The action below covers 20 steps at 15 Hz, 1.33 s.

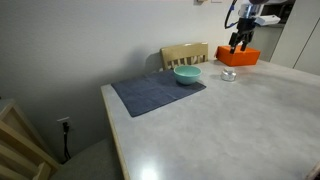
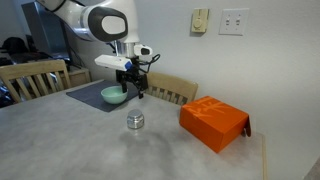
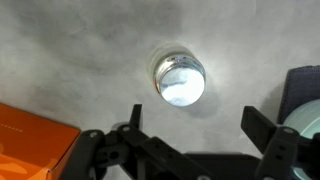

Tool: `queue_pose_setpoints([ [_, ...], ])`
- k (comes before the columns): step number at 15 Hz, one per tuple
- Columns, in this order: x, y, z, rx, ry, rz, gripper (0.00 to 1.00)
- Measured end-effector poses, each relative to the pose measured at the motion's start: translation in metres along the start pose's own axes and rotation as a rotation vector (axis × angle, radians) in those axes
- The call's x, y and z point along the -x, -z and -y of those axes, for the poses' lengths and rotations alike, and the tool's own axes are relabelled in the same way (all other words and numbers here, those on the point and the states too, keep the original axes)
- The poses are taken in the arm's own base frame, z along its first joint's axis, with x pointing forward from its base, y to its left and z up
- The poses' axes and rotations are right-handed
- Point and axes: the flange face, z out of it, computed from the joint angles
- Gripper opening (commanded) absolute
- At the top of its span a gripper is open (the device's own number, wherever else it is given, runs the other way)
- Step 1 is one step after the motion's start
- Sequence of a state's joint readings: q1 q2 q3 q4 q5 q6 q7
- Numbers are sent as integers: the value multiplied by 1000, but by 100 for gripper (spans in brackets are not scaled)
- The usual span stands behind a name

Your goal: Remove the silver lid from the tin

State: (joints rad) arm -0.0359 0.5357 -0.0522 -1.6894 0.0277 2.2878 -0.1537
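Silver and gleaming, the silver lid [image 3: 181, 84] sits flat on the tin [image 2: 134, 122], which stands on a grey mottled table [image 2: 90, 150]. We see the gripper [image 2: 136, 93] hanging above it, jaws spread wide and empty, touching nothing. In the wrist view the tin lies just ahead of the gap between the jaws. An orange box [image 3: 30, 135] lies outside one jaw, a teal bowl [image 3: 308, 105] outside the other.

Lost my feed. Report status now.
Gripper open, above tin. Lid on tin, untouched. Bowl and box off to the sides, tin between.
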Motion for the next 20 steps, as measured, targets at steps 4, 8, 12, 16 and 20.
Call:
queue_pose_setpoints([
  [4, -11, -27, 2, -23, -16, -7, 100],
  [8, -13, -55, 5, -21, -43, -20, 100],
  [12, -14, -78, 4, -14, -91, -46, 100],
  [16, -11, -92, 0, -14, -124, -36, 100],
  [20, -9, -101, 0, -15, -186, -22, 100],
])
